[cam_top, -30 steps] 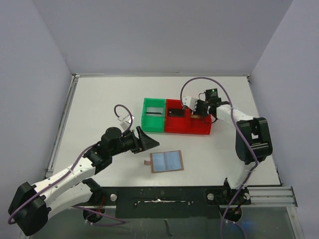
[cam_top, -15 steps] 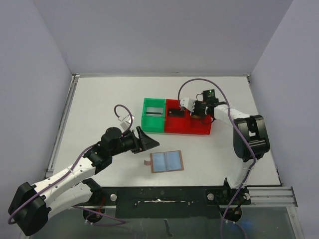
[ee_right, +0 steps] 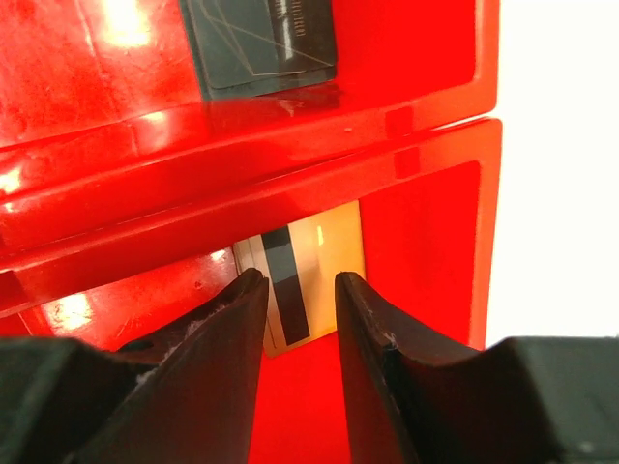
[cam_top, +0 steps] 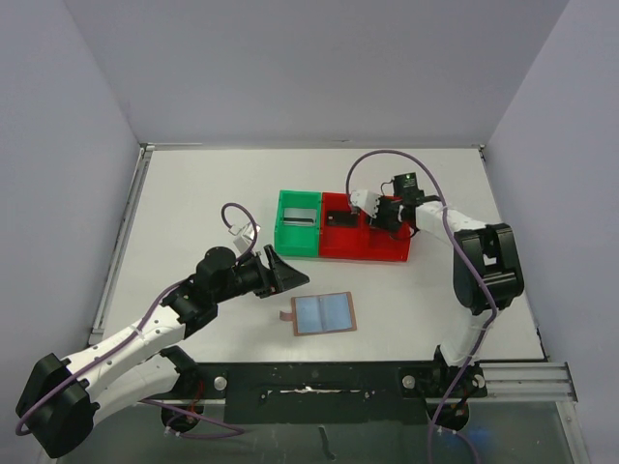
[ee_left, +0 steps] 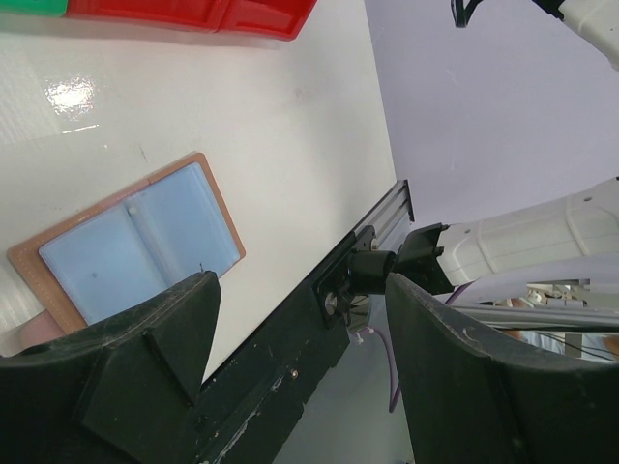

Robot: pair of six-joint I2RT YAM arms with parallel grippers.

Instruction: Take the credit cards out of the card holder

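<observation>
Open card holder is lying blue side up on the surface, at 6 o'clock of the bins. At its 10 o'clock, left fingers are hovering spread wide, gripping nothing. Farther out, right fingers are hanging slightly apart over the red bin, with the gold card lying flat beneath. The black card is lying at its 9 o'clock and the grey card in the green bin.

Green bin touches red bins on table.
</observation>
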